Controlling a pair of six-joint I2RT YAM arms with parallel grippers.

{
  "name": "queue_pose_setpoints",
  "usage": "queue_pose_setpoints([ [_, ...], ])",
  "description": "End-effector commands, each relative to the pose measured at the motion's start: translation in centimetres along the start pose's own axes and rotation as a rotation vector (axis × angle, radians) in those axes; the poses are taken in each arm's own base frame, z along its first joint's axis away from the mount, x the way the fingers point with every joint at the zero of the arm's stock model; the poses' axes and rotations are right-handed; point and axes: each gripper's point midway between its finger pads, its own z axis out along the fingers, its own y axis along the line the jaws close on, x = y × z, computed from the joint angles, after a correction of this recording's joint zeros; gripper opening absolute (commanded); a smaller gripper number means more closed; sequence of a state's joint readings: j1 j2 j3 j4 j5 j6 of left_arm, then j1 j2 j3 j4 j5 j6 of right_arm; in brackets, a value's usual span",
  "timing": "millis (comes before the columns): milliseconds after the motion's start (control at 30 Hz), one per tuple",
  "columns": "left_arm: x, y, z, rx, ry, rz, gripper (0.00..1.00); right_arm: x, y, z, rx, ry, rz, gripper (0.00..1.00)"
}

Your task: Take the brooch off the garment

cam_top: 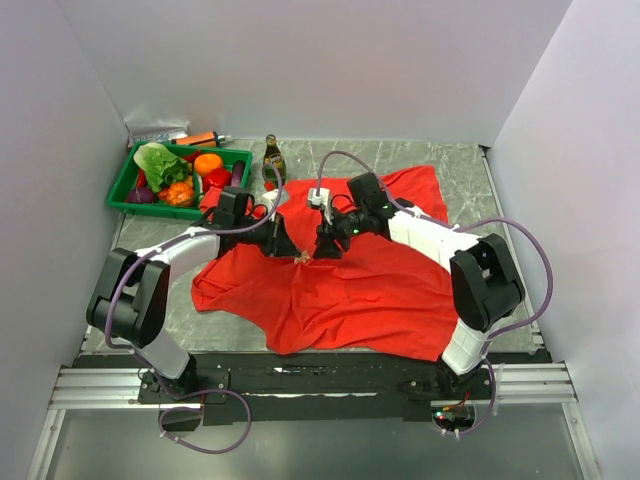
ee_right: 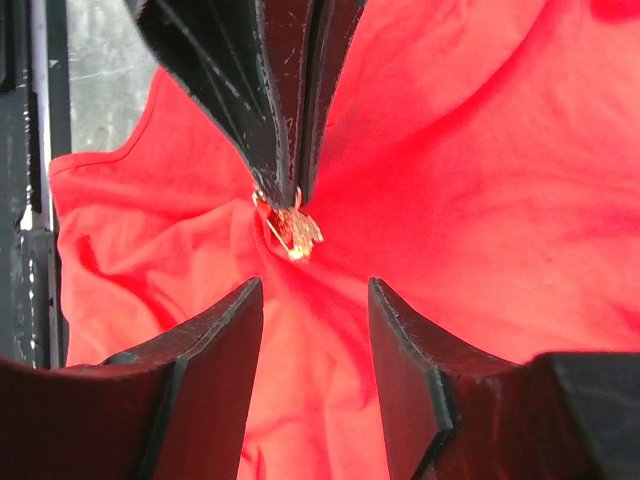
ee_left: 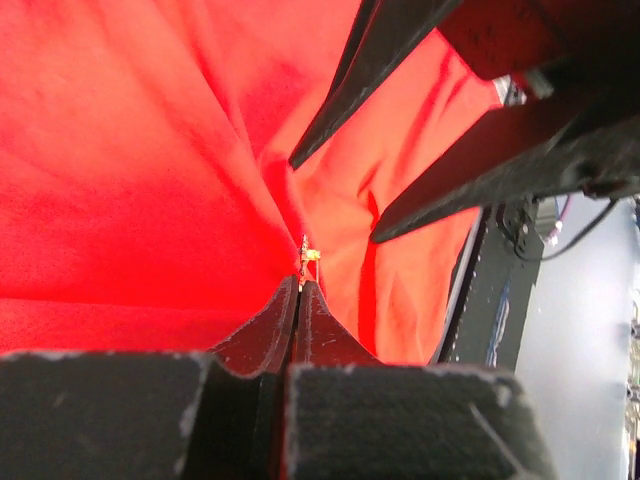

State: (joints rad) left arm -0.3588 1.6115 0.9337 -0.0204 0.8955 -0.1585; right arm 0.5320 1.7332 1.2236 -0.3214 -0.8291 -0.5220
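The red garment (cam_top: 350, 280) lies spread over the table and is drawn up into a peak at its middle. The brooch (ee_right: 293, 230), a tiny gold pin, sits at that peak and also shows in the left wrist view as a gold speck, the brooch (ee_left: 308, 256). My left gripper (ee_left: 300, 283) is shut, its tips pinching the brooch's end where it meets the cloth. My right gripper (ee_right: 315, 300) faces it from the other side, open, its fingers (ee_right: 240, 310) a short way off the pin and touching nothing. Both grippers meet at the brooch (cam_top: 303, 259) in the top view.
A green crate (cam_top: 125, 185) of vegetables stands at the back left, with a dark bottle (cam_top: 272, 157) beside it and an orange-capped tube (cam_top: 200, 138) behind. White walls close in the table on three sides.
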Motion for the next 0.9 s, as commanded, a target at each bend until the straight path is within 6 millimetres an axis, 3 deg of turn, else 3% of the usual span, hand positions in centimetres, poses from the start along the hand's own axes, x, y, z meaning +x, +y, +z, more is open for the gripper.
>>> queue_pose_setpoints([
  [0,-1.5,-2.2,-0.9,0.112,-0.014,0.106,0.01,-2.9,0.8,-0.9,-0.070,-0.062,-0.100,0.54],
  [500,-2.1,-3.1,-0.7,0.192,-0.019,0.119,0.01,-2.9,2.0,1.4,-0.175,-0.042,-0.067,0.51],
  [733,-2.2,-2.9,-0.5,0.194,-0.020,0.106,0.01,-2.5,1.8,1.6,-0.180,-0.024,-0.064,0.39],
  [867,-2.0,-2.8,-0.4,0.193,-0.012,0.102,0.01,-2.6,2.0,1.7,-0.196,-0.024,-0.054,0.38],
])
